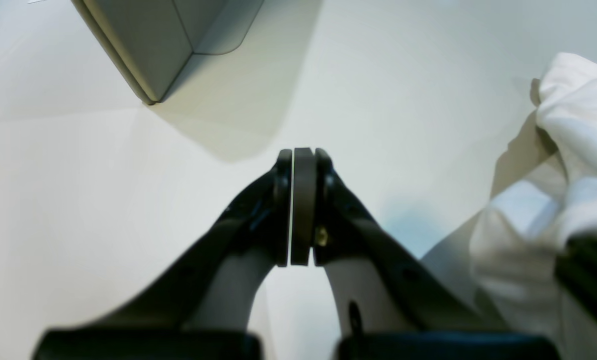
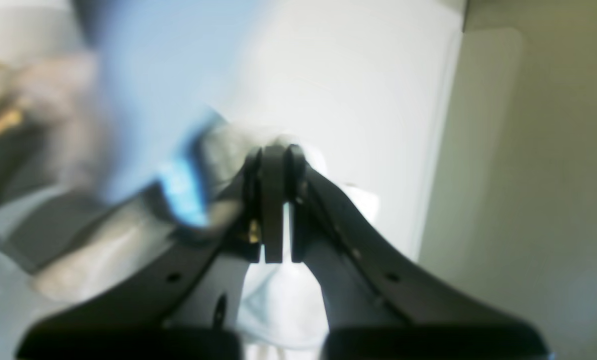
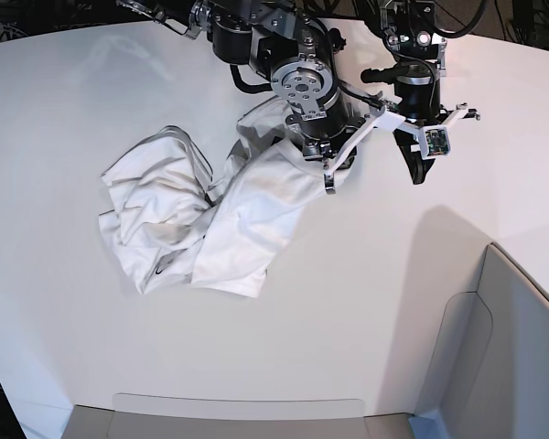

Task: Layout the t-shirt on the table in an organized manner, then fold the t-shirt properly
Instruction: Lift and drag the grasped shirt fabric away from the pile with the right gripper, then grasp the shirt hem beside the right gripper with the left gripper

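The white t-shirt (image 3: 192,219) lies crumpled on the white table (image 3: 348,320), left of centre. My right gripper (image 3: 329,172) is shut on one edge of it and holds that part raised, so the cloth drapes down to the heap. In the blurred right wrist view the jaws (image 2: 273,149) pinch white cloth (image 2: 278,300) with a blue print patch (image 2: 183,195) beside them. My left gripper (image 3: 417,174) is shut and empty, to the right of the shirt. In the left wrist view it (image 1: 298,152) is over bare table, with the shirt (image 1: 578,150) at the right edge.
Light grey panels stand at the table's right front corner (image 3: 503,357) and along the front edge (image 3: 238,416). One panel also shows in the left wrist view (image 1: 148,45). Both arm bases crowd the back middle (image 3: 293,37).
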`<state>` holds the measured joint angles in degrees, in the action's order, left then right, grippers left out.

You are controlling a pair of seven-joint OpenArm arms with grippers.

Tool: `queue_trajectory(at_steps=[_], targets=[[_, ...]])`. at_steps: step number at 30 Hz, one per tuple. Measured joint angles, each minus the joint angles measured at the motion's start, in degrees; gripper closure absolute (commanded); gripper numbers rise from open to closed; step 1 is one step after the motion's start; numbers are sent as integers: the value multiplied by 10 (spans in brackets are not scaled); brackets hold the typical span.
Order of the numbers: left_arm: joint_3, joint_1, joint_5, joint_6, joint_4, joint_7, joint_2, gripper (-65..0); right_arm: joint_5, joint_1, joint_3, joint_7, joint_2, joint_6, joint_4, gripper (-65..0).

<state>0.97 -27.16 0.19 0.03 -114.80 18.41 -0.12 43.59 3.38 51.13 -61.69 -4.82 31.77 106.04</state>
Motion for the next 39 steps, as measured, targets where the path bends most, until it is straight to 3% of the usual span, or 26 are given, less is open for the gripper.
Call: queue_trajectory(at_steps=[7,13,17,23,26,34,35,39], targets=[[0,0,0,0,0,0,-2,-20,9,1,3,1,0,0,22,-186],[-1,1,0,2,2,0,-40,-20,8,-15,-5,2,2,0,64,-197],[-1,2,-2,1,3,0,-69,-20,2,-46,-58,1,-3,0,93,-197],[-3,5,-2,-2,3,-5,-106,-21,3,-63,-215,3,-36,0,103,-197],[-17,20,-2,4,3,-4,-120,-21,-13,-65,-282,1,-36,0,105,-197],[-116,40,0,-4,2,-4,-180,-21,-155,-69,-531,-2,-37,0,105,-197],[-127,48,22,-4,3,-3,-179,-21,-182,-69,-564,-1,-39,0,105,-197],[-172,62,146,-85,-1,-8,-179,-21,-233,-68,-660,-2,-41,0,104,-197]])
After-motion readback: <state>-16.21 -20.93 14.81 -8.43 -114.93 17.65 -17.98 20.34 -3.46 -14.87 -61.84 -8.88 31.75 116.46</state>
